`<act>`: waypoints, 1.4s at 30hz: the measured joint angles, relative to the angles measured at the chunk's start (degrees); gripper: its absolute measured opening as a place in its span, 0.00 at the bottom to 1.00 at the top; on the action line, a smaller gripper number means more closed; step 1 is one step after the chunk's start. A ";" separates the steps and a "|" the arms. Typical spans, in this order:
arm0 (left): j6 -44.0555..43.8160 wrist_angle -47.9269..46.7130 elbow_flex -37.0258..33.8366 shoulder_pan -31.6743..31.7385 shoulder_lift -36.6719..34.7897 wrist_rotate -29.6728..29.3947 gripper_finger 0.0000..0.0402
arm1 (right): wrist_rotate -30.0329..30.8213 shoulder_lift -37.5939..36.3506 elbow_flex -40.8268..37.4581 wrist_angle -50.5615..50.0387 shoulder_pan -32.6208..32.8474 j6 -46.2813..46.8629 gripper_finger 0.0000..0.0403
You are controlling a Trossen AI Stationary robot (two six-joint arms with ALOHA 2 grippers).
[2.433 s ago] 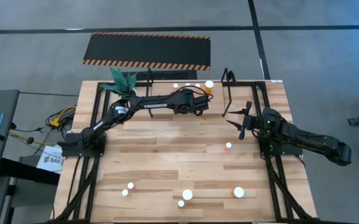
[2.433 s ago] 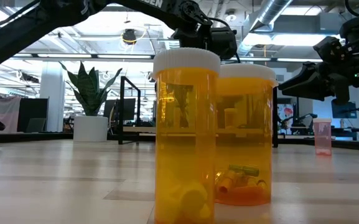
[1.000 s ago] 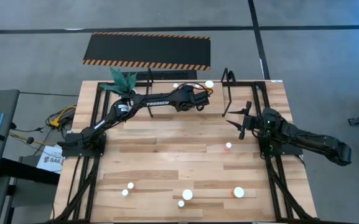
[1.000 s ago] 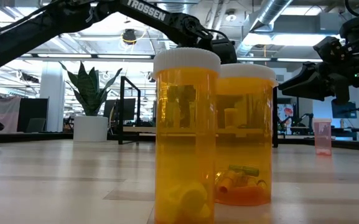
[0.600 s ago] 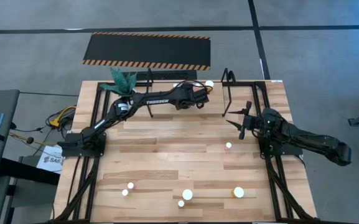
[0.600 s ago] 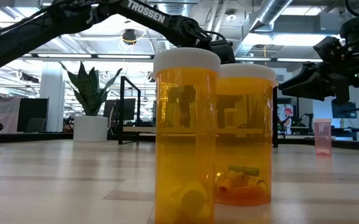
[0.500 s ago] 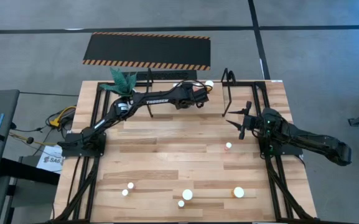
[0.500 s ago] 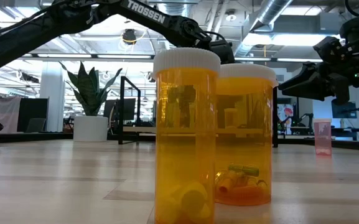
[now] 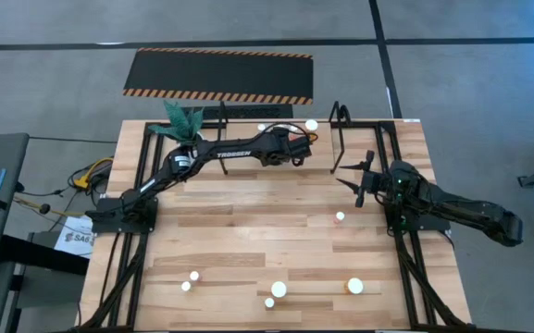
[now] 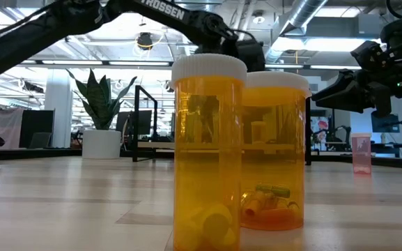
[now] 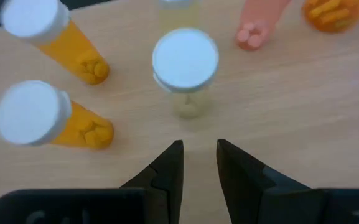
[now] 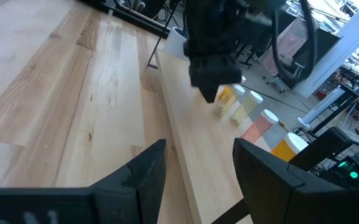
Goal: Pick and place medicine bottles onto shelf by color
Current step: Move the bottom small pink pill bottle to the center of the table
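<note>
A: Which step is judged to be in hand?

B: A placing on the shelf (image 9: 341, 118) appears to be finished. The left gripper (image 11: 199, 163) is seen empty above the shelf's wooden board, just short of a pale bottle with a white cap (image 11: 185, 62). Two orange bottles (image 11: 48, 121) are stood beside it, and a pink one (image 11: 258, 25) on its other side, so the row is of mixed colours.

A: And how is the left gripper set?

B: Its fingers are brought nearly together, with only a thin gap between the tips, and nothing is held or touched by them.

A: What is seen of the right gripper (image 12: 195, 165)?

B: It is held above the table's right side, near the shelf's end loop, with its fingers parted a moderate way. No object is gripped.

A: Where are the remaining bottles found?

B: In the high view, several white-capped bottles (image 9: 279, 289) are scattered along the near part of the table (image 9: 248, 231), and one small bottle (image 9: 340, 217) is stood alone near the right arm. Two large amber bottles (image 10: 209, 153) are seen close up in the low view.

A: What is called for next?

B: Probably, the left arm must be drawn back from the shelf, its fingers opened, and one loose bottle approached and grasped.
</note>
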 joint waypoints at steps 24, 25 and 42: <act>-16.90 -30.01 0.85 -12.65 -11.60 17.06 0.20 | 0.00 0.00 0.00 0.00 0.00 0.00 0.51; -19.88 -31.68 0.85 -14.36 -11.78 16.72 0.19 | 0.00 0.00 0.00 0.00 0.02 0.00 0.51; -62.97 -27.94 -34.05 -33.11 -34.17 28.34 0.07 | 0.00 0.00 0.00 0.00 0.00 0.00 0.51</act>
